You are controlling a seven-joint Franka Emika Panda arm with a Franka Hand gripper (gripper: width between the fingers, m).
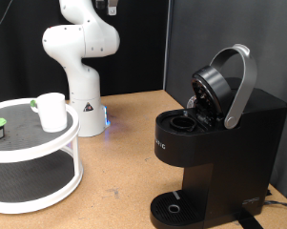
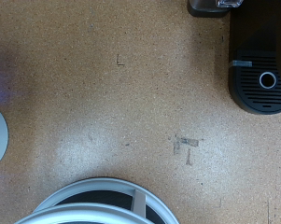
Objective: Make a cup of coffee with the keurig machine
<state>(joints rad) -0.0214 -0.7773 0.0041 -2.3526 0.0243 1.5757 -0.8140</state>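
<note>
Your boxy matte-black keurig machine [image 1: 215, 143] stands on the speckled cork-brown table [image 1: 124, 143], lid hinged up, curved grey handle [image 1: 240, 84] arching above. Well apart from it, the plain white cylindrical cup [image 1: 52, 112] sits upright on a round two-tier white stand [image 1: 33, 153]. The gripper is out of view; you cannot tell its jaws' state.
</note>
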